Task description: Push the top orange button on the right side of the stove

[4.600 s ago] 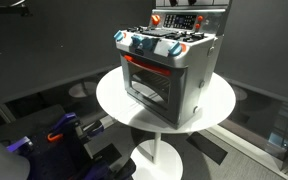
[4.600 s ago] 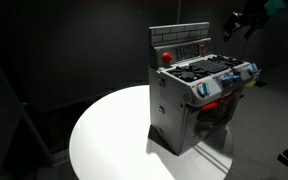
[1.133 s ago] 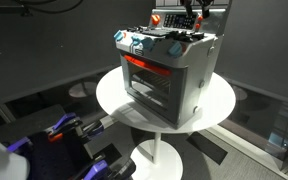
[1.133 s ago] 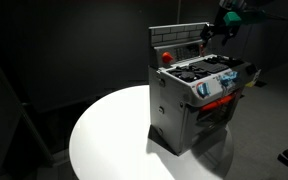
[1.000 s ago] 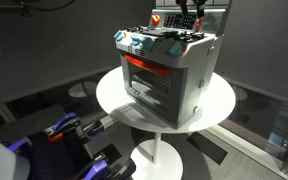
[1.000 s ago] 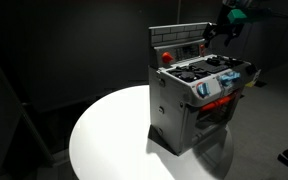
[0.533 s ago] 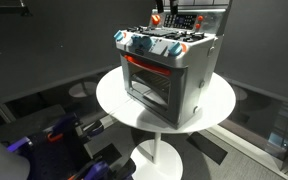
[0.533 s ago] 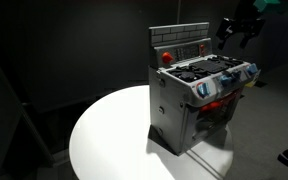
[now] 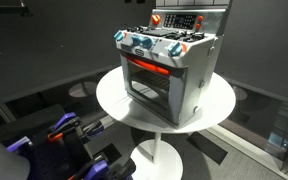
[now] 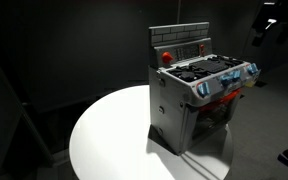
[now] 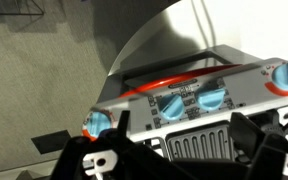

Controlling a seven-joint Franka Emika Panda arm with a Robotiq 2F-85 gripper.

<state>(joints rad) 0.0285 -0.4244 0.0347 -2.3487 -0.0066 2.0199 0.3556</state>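
A grey toy stove [image 9: 169, 70] stands on a round white table [image 9: 219, 105]; it also shows in the other exterior view [image 10: 194, 105]. Its back panel carries orange buttons at the two ends [image 9: 156, 19] [image 10: 165, 56]. My gripper [image 10: 267, 25] hangs in the air well above and to the side of the stove, touching nothing. It is almost out of frame in the exterior view that faces the oven door. In the wrist view the gripper [image 11: 183, 122] is open and empty, looking down on the blue knobs [image 11: 212, 99] and a burner grate [image 11: 196, 147].
The round table [image 10: 114, 135] stands on a single pedestal [image 9: 156, 155]. The surroundings are dark. Some purple and orange gear [image 9: 59, 132] sits on my base beside the table.
The gripper has pulled back from the stove's back panel, rising and moving away, and has almost left the exterior view that faces the oven door. The stove has not moved.
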